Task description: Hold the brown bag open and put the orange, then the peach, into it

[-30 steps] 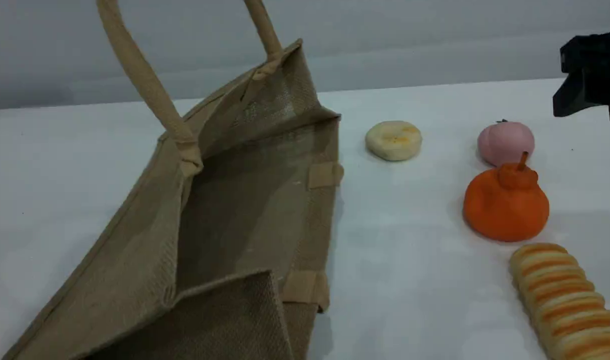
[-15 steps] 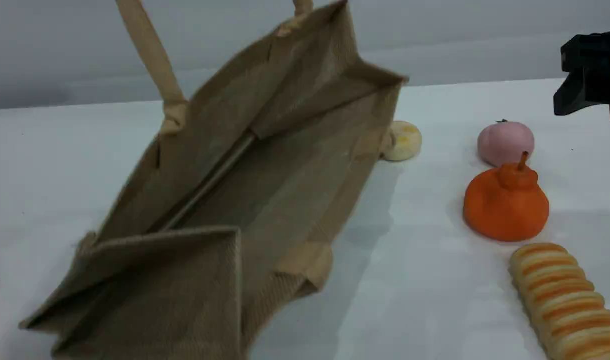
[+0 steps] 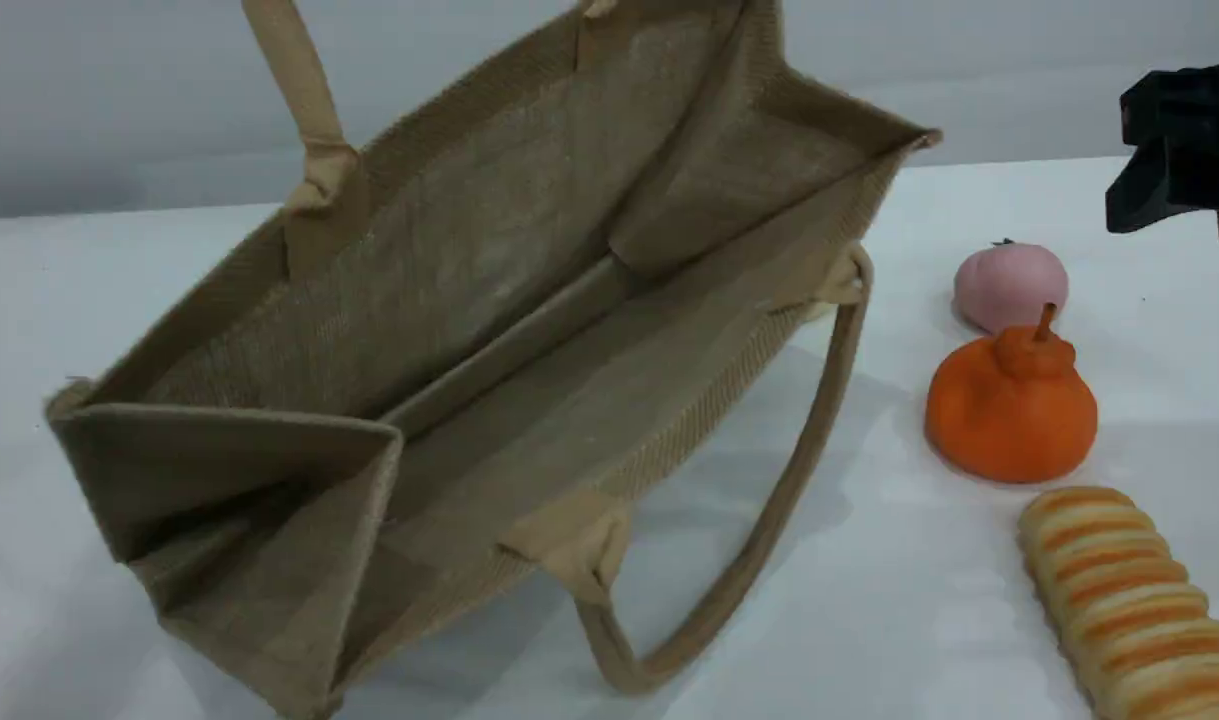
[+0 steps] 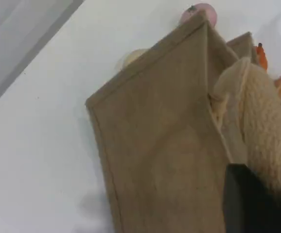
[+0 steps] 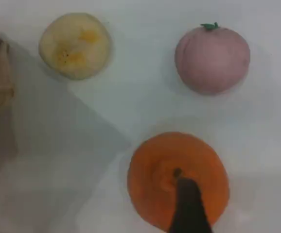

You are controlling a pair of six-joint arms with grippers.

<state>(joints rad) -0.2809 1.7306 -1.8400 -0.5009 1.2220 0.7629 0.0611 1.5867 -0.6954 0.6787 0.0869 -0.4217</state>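
I have the left gripper (image 4: 257, 204) clamped on the far handle (image 4: 262, 121) of the brown bag (image 3: 489, 330), which hangs from that strap with its mouth gaping toward me. The woven jute looks stiff enough to hold its boxy shape, yet I judge it light and liable to swing, so the padded handle is the right place to hold. The near handle (image 3: 769, 520) droops loose down the bag's front above the tabletop (image 3: 869, 600).

The orange (image 3: 1011, 405) sits well to the right of the bag, with the peach (image 3: 1009, 285) on the far side, a clear gap between them. Both look soft and squashy; I would take the orange around its broad body, not by the knob and stem. The right gripper (image 3: 1174, 160) hangs above and to the right of the peach, fingers spread wide and holding nothing. The striped loaf (image 3: 1129, 610) lies nearer than the orange.

Compared with a second ago, the bag has been lifted and swung rightward: its mouth now opens wider and hides the pale disc (image 5: 76, 45) in the scene view. The fruit and right gripper have not moved.
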